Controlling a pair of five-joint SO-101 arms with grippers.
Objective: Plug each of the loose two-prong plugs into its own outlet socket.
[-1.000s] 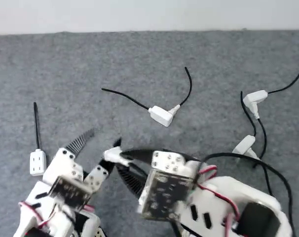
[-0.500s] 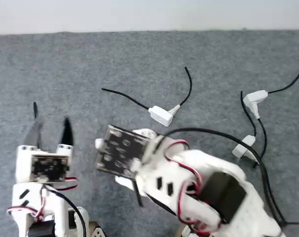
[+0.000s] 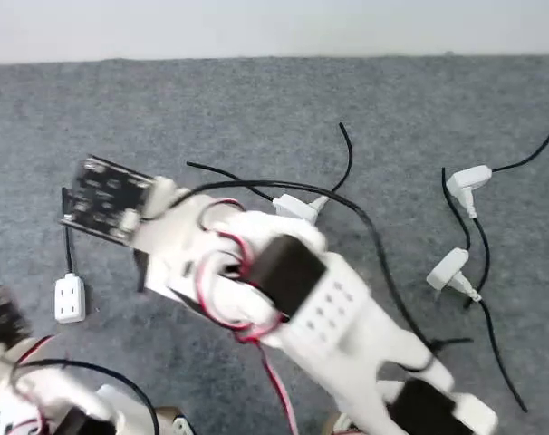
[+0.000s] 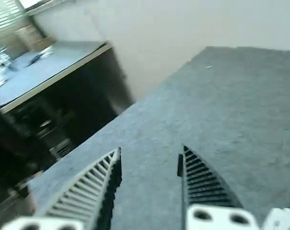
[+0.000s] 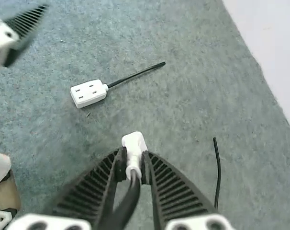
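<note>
right arm [image 3: 293,281] has swung left over the grey carpet [image 3: 256,109]. right gripper [image 5: 133,155] pinches a small white two-prong plug [image 5: 133,143], now near the white rectangular outlet block [image 5: 89,93], so insertion looks next. left gripper [image 4: 151,152] has pulled back, parted, empty. high view adds white outlets with plugs [image 3: 469,178] already in them at the middle and right, and the right wrist view shows the grip.

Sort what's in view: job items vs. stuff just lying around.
Job:
- plug, clamped in the right gripper
- outlet socket, free
- three more white corded pieces: middle piece, upper right piece, lower right piece; each an outlet with a plug already in it

Lying about:
- grey mat under everything
- desk in the room behind
</note>
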